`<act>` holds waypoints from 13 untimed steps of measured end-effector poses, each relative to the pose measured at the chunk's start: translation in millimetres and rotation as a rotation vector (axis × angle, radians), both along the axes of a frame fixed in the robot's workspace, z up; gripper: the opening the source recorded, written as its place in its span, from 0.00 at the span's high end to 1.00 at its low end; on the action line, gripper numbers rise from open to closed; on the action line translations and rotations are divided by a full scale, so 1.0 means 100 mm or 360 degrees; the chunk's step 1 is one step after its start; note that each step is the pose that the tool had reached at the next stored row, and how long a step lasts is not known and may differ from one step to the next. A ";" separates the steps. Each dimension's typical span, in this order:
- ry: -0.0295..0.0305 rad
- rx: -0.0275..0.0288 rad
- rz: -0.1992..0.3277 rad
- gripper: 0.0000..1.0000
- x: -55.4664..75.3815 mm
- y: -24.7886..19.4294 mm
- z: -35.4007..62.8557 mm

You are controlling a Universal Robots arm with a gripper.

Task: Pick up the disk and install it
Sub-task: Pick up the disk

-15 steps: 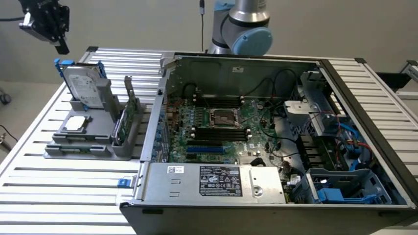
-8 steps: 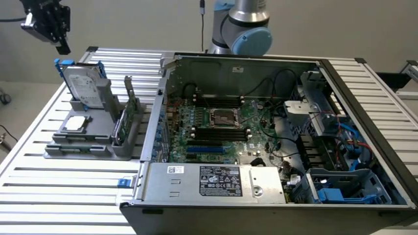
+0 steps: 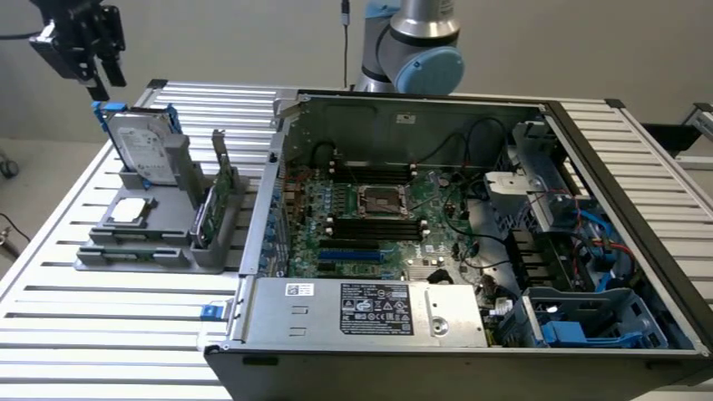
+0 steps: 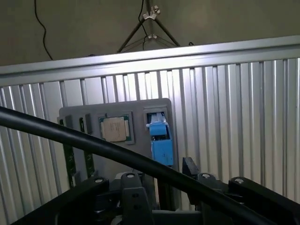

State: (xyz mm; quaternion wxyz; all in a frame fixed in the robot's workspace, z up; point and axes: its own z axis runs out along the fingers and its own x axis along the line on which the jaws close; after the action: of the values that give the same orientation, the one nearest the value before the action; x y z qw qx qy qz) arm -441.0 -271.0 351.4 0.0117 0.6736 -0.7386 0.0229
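Disk [image 3: 147, 144] not installed: parked upright in its holder slot, blue carrier around it. Slatted aluminium table [image 3: 100, 317] carries the open PC case [image 3: 412, 125], with its motherboard [image 3: 379, 209] exposed, on the exterior view's right. Grey holder [image 3: 145, 251] just beside the case on the left. Hand [image 3: 103, 82] above the disk, apart from it, released, grasping nothing. Holder also has a green circuit card [image 3: 212, 196] on edge and a CPU chip [image 3: 129, 210] lying flat.

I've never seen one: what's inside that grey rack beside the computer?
The disk stands upright, a square silver chip lies flat, green cards stand on edge. Their lower edges are hidden inside the rack.
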 end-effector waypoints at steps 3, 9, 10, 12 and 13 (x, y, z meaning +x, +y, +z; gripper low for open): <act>0.00076 0.00001 0.0026 0.46 0.00 -0.003 -0.038; 0.00114 -0.00001 0.0116 0.46 0.00 -0.005 -0.142; 0.00116 -0.00002 0.0132 0.46 0.00 -0.006 -0.161; 0.00118 -0.00004 0.0154 0.46 0.00 -0.006 -0.197; 0.00116 -0.00004 0.0163 0.46 0.00 -0.006 -0.215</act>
State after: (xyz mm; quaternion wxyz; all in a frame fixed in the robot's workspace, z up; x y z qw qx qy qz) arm -440.9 -271.5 329.9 0.0133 0.7106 -0.7031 0.0211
